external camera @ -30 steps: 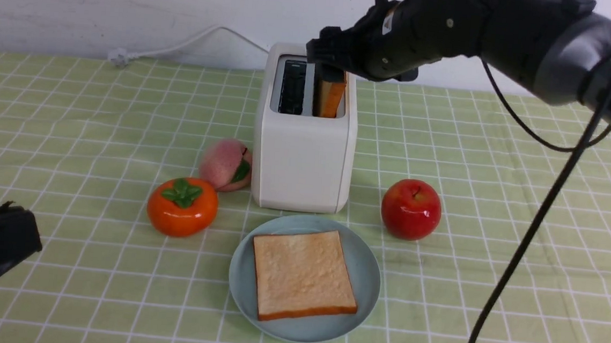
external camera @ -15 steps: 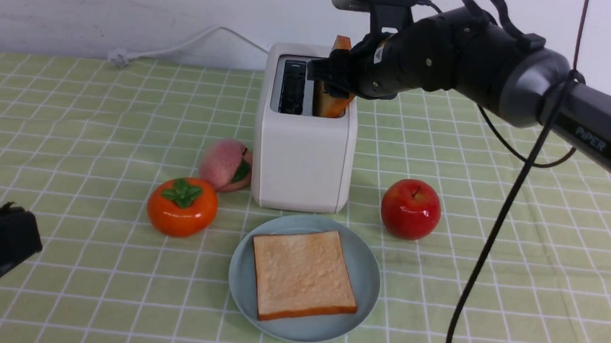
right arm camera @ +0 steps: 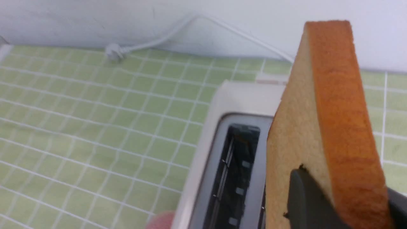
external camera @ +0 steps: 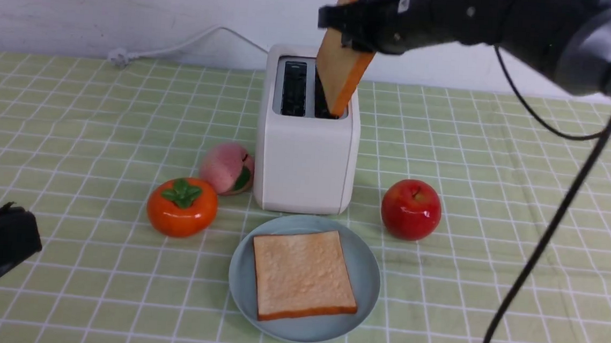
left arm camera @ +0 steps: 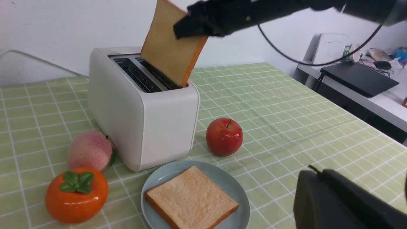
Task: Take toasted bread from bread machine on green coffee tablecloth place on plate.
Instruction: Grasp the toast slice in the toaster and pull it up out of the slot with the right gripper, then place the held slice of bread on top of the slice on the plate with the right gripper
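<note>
Two toast slices, one toaster, one plate, one apple, one peach, one persimmon

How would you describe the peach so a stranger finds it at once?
Start at the cream-white toaster on the green checked cloth. Close beside its base, on the robot's left, lies the peach. It alone is pale pink: the persimmon nearer the robot is orange with a green leaf cap, the apple across the toaster glossy red.

Tablecloth: yellow-green, thin white grid
Toaster: cream-white, dark slots
Toasted bread: pale tan faces, orange-brown crust
Plate: pale blue
Apple: red
Peach: pink
Persimmon: orange, green leaves
</note>
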